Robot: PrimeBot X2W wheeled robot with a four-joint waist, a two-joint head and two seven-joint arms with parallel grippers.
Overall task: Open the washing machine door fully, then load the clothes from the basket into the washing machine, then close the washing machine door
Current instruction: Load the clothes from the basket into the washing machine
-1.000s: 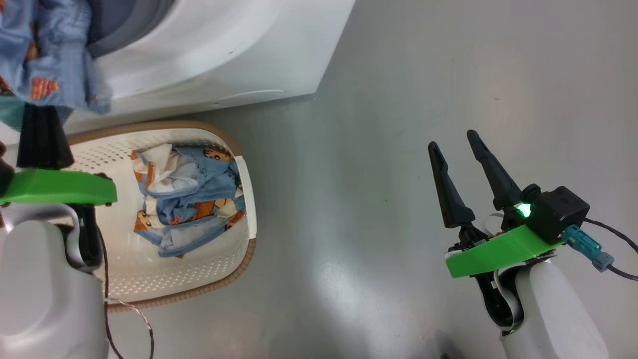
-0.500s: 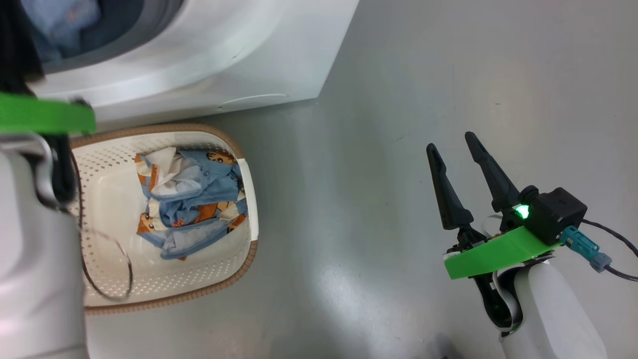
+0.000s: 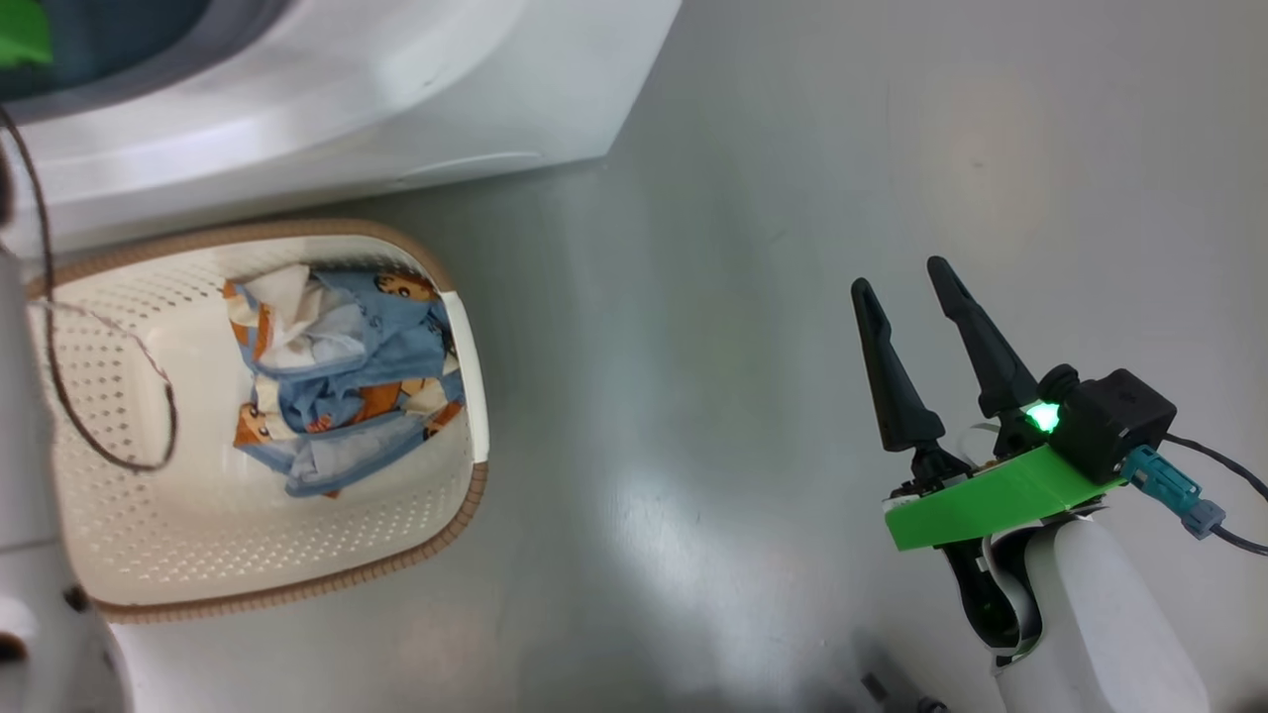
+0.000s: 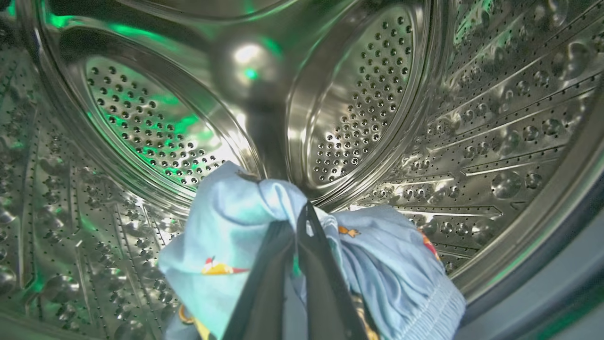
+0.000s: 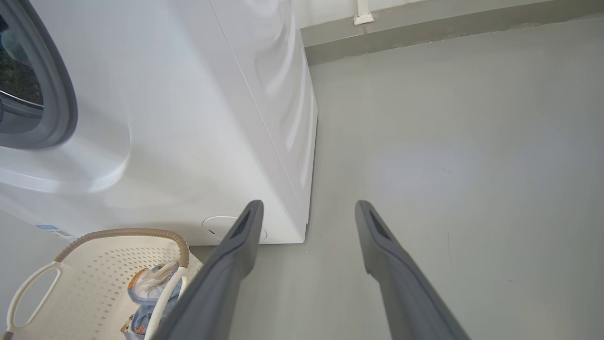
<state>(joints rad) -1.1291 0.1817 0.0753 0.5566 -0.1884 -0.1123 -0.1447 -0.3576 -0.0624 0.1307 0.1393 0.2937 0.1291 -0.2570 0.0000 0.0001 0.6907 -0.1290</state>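
The left arm has swung up from above the basket and into the washing machine, taking a garment with it. In the head view it is now a pale forearm (image 3: pixel 25 555) at the left edge, and the whole picture has slid a little, which is the camera's move.

In the left wrist view the left gripper (image 4: pixel 302 217) is inside the perforated steel drum (image 4: pixel 495 118). Its two dark fingers are closed together, pinching a bunched light-blue garment (image 4: pixel 222 226) with small orange prints. The cloth bulges to both sides of the fingers and hangs in front of the drum's back wall. I cannot tell whether it touches the drum floor. A strip of blue-grey gasket (image 4: pixel 557 293) crosses the lower right corner.

The washing machine (image 3: pixel 347 89) stands at the top left of the head view. The basket (image 3: pixel 149 555) sits on the grey floor just beside its front. The rest of the clothes (image 3: pixel 337 386) lie crumpled against the basket's right wall. A thin dark cable (image 3: pixel 59 416) loops over the basket's left part.

The right gripper (image 3: pixel 898 275) hovers over bare floor, well apart from the basket, with its fingers spread and nothing between them. The right wrist view shows that gripper (image 5: pixel 309 205) spread too, with the white machine (image 5: pixel 188 118), its round cap (image 5: pixel 217 225) low on the front, the basket's brown rim (image 5: pixel 122 232) and the clothes (image 5: pixel 151 283) inside.
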